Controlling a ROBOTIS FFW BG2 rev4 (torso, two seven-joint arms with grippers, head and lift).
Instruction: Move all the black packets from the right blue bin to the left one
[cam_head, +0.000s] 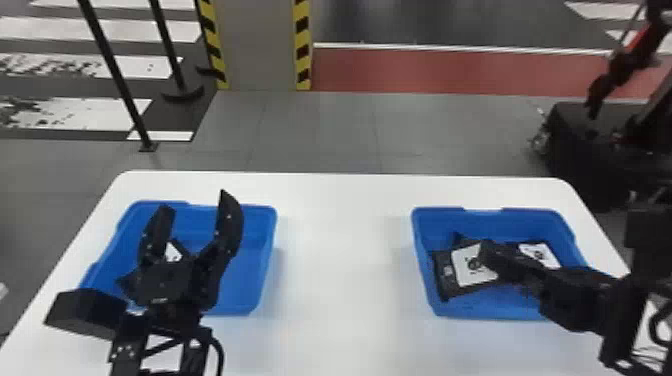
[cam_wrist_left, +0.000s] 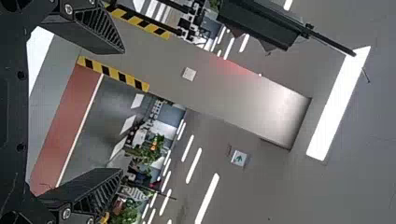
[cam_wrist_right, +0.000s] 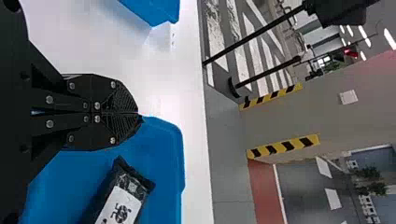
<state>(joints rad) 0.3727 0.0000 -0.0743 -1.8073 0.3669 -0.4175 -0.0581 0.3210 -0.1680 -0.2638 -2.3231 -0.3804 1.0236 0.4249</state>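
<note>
On the white desk, right blue bin is my reference. Left blue bin sits well apart, left of it. Beyond it: grey floor, red strip. Yellow-black striped pillar stands beyond and left of it, dark machine beyond and right.

Task stuff: black packet inside it, left part, white label up. Long axis roughly left-right, slightly skewed, plain end pointing left; other end hidden. Second packet inside it, right part, axis unclear.

Right gripper above it, fingers together, empty. Left gripper well left of it, fingers wide apart, empty.
</note>
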